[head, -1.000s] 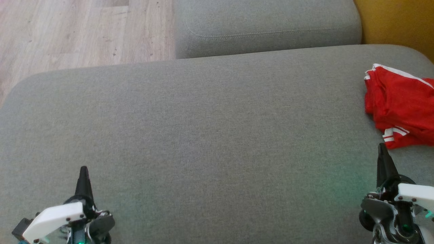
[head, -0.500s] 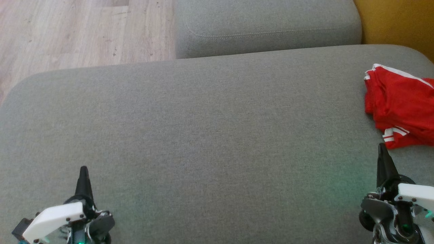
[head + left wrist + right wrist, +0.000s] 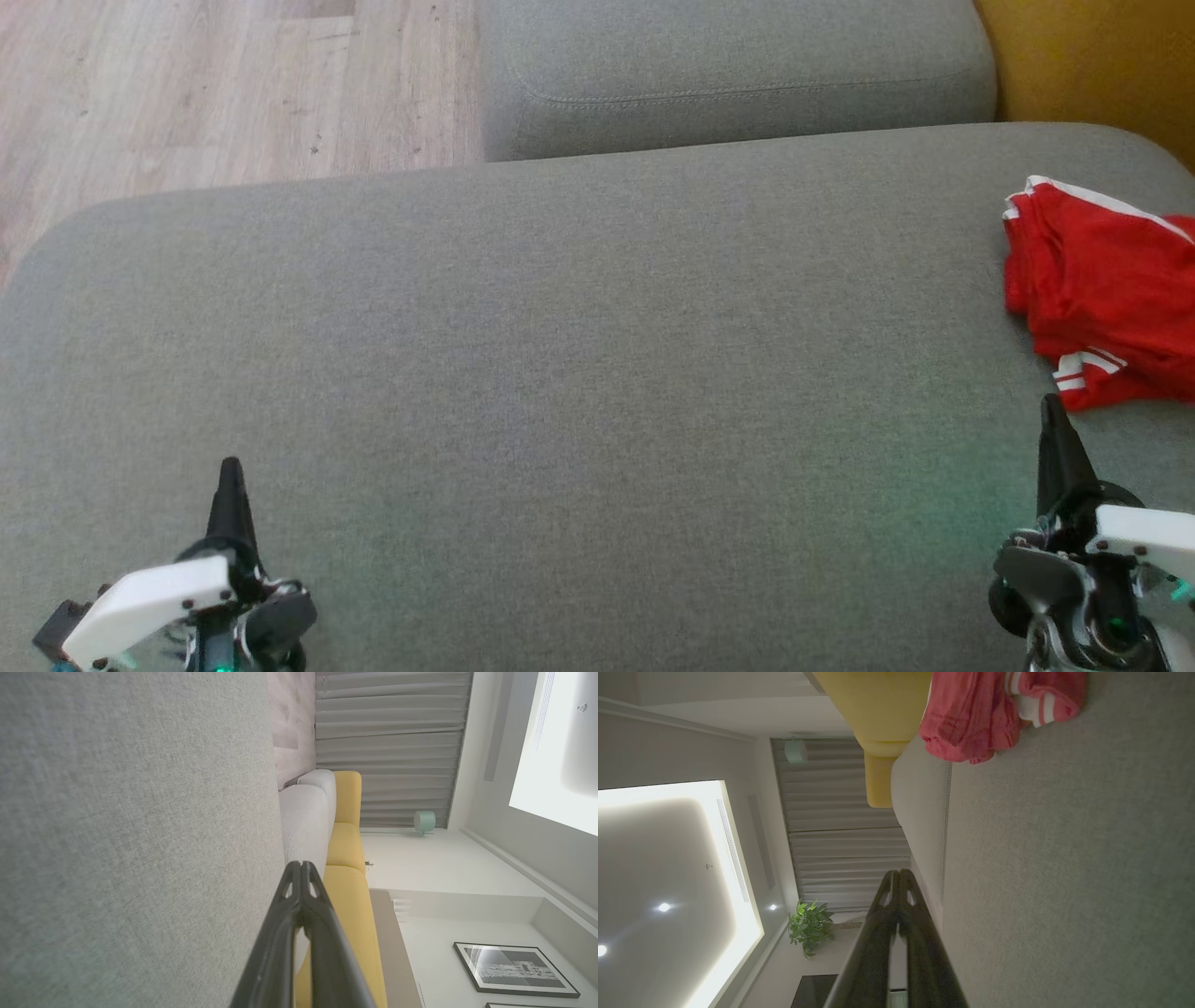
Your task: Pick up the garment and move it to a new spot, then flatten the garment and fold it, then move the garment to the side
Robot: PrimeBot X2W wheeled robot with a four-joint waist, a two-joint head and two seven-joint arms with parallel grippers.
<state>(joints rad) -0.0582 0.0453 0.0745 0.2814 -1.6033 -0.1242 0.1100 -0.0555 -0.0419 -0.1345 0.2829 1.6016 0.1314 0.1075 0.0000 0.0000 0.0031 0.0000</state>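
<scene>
Two closed, empty pincers hang over the grey sofa seat: left pincer, right pincer. A red garment lies folded at its right edge.

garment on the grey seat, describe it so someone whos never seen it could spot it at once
Start at the wide grey seat cushion that spans the head view and follow it to its right edge, near the yellow upholstery. There lies the garment, a folded bundle. It is bright red with white stripes, unlike the plain grey fabric around it.
</scene>
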